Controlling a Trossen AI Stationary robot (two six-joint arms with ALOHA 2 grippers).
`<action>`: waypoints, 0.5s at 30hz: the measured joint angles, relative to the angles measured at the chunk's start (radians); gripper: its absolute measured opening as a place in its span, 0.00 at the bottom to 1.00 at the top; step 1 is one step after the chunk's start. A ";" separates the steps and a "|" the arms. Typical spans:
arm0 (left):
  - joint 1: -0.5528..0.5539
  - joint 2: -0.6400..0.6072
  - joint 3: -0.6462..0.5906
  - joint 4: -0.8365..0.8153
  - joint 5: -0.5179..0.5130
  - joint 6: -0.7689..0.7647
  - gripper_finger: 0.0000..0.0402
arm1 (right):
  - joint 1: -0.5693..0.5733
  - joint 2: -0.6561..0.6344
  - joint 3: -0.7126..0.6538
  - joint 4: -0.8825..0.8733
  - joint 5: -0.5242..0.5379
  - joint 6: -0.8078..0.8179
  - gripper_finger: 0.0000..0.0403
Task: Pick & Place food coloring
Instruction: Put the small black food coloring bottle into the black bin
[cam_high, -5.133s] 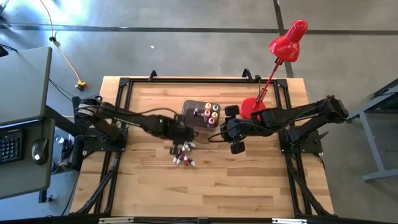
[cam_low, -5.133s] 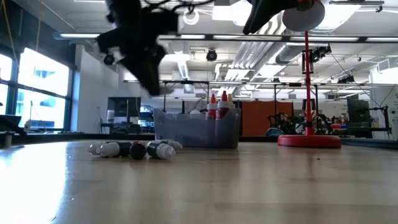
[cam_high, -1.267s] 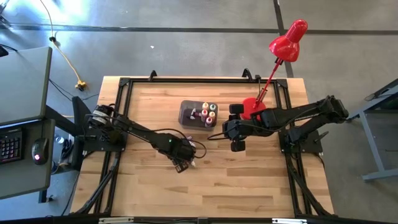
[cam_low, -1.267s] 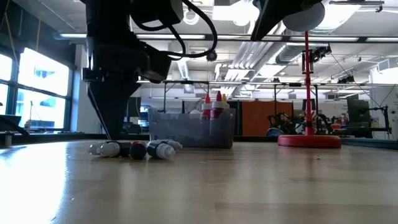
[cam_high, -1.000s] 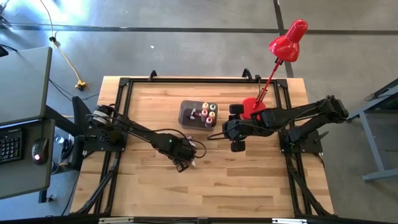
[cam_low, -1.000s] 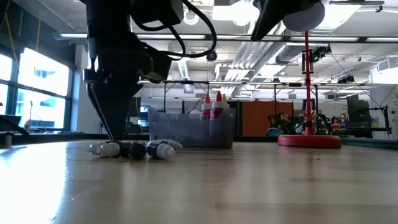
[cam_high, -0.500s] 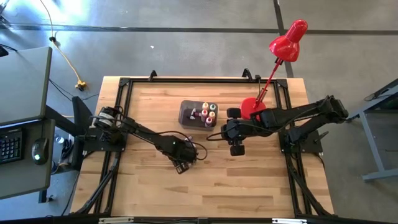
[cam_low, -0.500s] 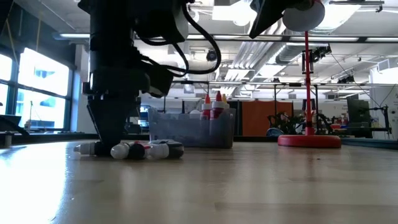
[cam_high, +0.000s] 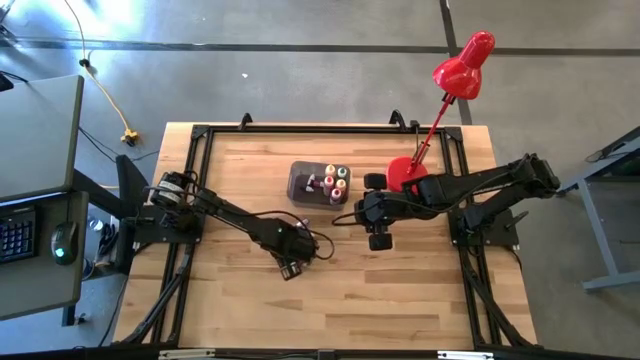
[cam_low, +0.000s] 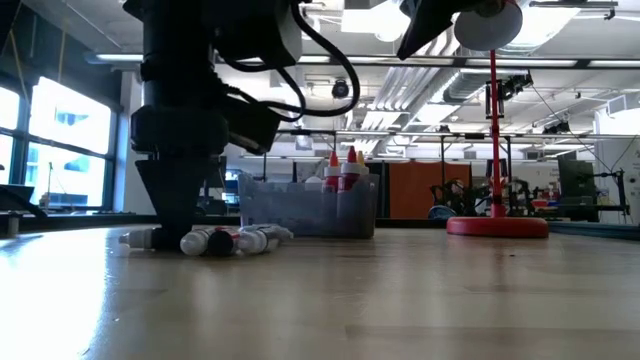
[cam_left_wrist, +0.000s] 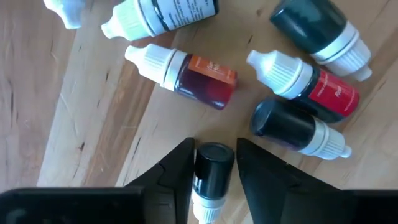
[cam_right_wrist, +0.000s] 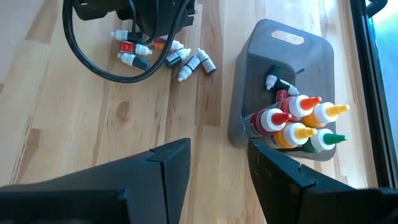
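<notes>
Several small food coloring bottles (cam_left_wrist: 292, 93) lie loose on their sides on the wooden table, just left of and nearer than the dark grey bin (cam_high: 303, 180). They also show in the low view (cam_low: 230, 241) and the right wrist view (cam_right_wrist: 158, 53). More bottles (cam_right_wrist: 298, 127) stand upright in the bin. My left gripper (cam_left_wrist: 214, 147) is down on the pile (cam_high: 291, 267), shut on one dark bottle. My right gripper (cam_right_wrist: 217, 155) hangs open above the table right of the bin (cam_high: 378, 240). My left gripper pinches one dark food coloring bottle by its dark body (cam_left_wrist: 214, 163), between the two fingers. The fingers come from above, pointing down, one on each side of the body. The bottle lies on its side on the table, its white cap (cam_left_wrist: 208, 205) toward the wrist.
A red desk lamp stands with its base (cam_high: 405, 172) at the far right of the table, its head (cam_high: 465, 65) reaching past the far edge. The bin stands at the table's middle, toward the far edge. Bare wood lies along the near half (cam_high: 400, 300).
My left gripper has come down from just above the loose bottles onto the pile and now has one bottle between its fingers. The loose bottles have been shoved about on the table, and one has slid out toward the left in the low view.
</notes>
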 joint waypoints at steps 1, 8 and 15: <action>0.000 0.000 0.002 -0.001 0.001 0.004 0.27 | 0.000 0.000 0.000 0.001 0.000 0.000 0.38; 0.000 0.003 0.043 -0.034 0.000 0.044 0.17 | 0.000 0.000 0.000 0.012 -0.002 -0.005 0.38; 0.008 0.003 0.167 -0.204 -0.124 0.148 0.20 | 0.000 0.000 0.000 0.021 -0.006 -0.008 0.38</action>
